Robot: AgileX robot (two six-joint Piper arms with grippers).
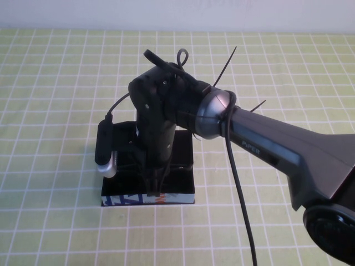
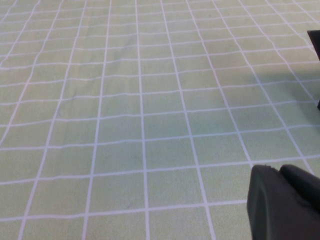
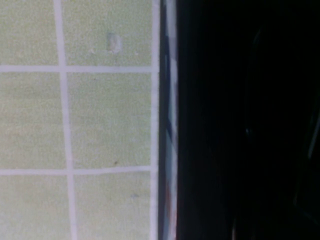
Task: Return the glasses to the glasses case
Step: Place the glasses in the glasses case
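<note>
Table (image 1: 50, 166): I see a green cloth with a white grid over all of it.
Left pincer (image 2: 285, 202): only a dark corner of it shows in the left wrist view, above bare cloth; it is shut, holding nothing. It is out of the high view.
Case (image 1: 183, 195): black, flat on the table at centre, printed blue, white and orange edge toward me.
Glasses: I cannot make them out; the arm covers the case's inside, and the right wrist view is dark there.
Right pincer (image 1: 157, 185): pointing down onto the case near its printed edge; I cannot tell its grip.
Right arm (image 1: 277, 144): reaches in from the right.
</note>
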